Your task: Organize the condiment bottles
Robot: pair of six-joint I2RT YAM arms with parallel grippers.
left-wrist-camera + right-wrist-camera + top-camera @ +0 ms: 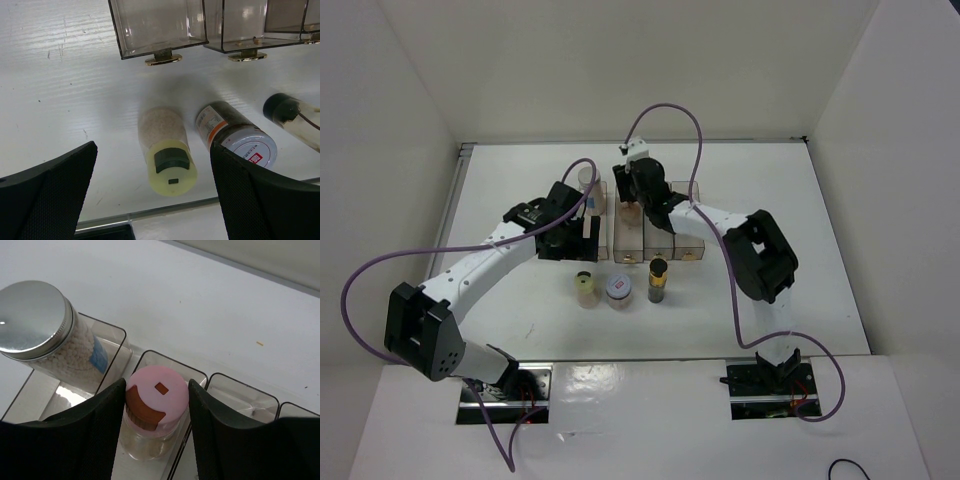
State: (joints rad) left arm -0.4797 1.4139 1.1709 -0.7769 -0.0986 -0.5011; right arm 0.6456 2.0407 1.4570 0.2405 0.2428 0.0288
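White tabletop (770, 220), hovering left gripper (154, 150) spread wide over upright yellow-capped cylindrical bottle (171, 167) standing just near-side of clear plastic rack (155, 25), clamping right gripper (157, 384) on pink-capped clear bottle (165, 396) inside second compartment.

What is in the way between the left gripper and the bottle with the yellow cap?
Nothing visible. Only bare table lies between the open left gripper and the yellow-capped bottle. The white-lidded jar stands beside the bottle, not in front of it.
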